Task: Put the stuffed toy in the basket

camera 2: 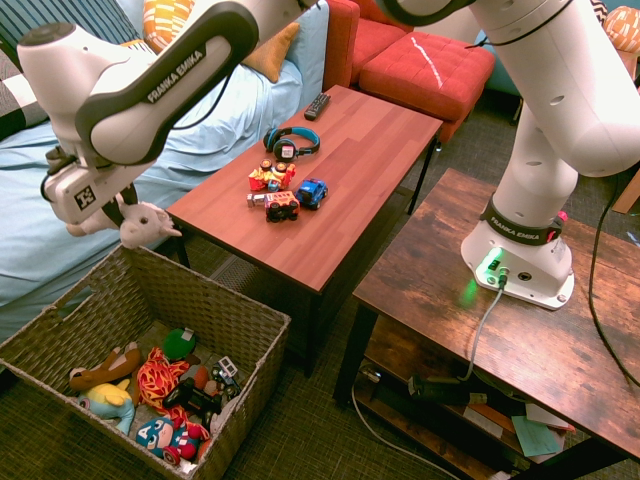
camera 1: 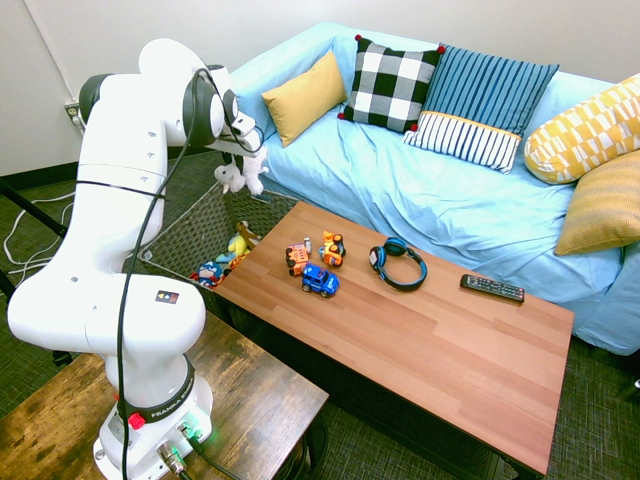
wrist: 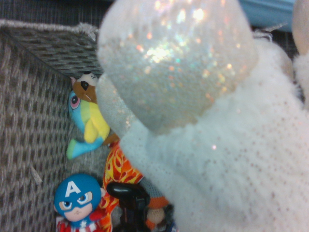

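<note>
Gripper (camera 2: 118, 205) closed on stuffed toy (camera 2: 148, 224), holding it above the basket (camera 2: 262, 335), near the sofa-side rim. Toy: white, fluffy plush, floppy limbs, shiny iridescent glitter patches in wrist view. Basket: grey-brown, woven texture, rectangular, flared walls. Inside: smooth Captain America figure (wrist: 78, 200), blue-yellow plush (wrist: 89, 121), flame-print fabric (wrist: 118, 169), glossy black item (wrist: 129, 198). Coffee table (camera 1: 430, 340): reddish wood-grain planks, flat. Sofa (camera 1: 400, 190): light blue, wrinkled fabric cover.
</note>
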`<state>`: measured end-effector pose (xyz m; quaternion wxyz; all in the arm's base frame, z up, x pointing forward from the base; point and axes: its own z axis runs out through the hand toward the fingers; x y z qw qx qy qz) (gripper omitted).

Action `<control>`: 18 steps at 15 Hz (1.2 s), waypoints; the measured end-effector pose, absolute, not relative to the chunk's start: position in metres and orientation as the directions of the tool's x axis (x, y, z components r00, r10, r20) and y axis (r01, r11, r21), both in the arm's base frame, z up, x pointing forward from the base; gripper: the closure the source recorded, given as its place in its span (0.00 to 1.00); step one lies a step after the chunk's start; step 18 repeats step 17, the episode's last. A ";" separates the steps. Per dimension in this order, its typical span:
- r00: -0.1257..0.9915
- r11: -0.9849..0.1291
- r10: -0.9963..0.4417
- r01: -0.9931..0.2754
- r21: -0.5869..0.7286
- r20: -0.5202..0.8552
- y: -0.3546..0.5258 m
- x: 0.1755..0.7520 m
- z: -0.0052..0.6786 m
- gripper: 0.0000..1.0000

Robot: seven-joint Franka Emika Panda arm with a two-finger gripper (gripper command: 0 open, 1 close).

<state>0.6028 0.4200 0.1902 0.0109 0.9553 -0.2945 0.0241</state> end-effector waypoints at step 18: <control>0.798 -0.791 -0.603 -0.600 0.124 0.016 0.422 0.609 0.153 0.00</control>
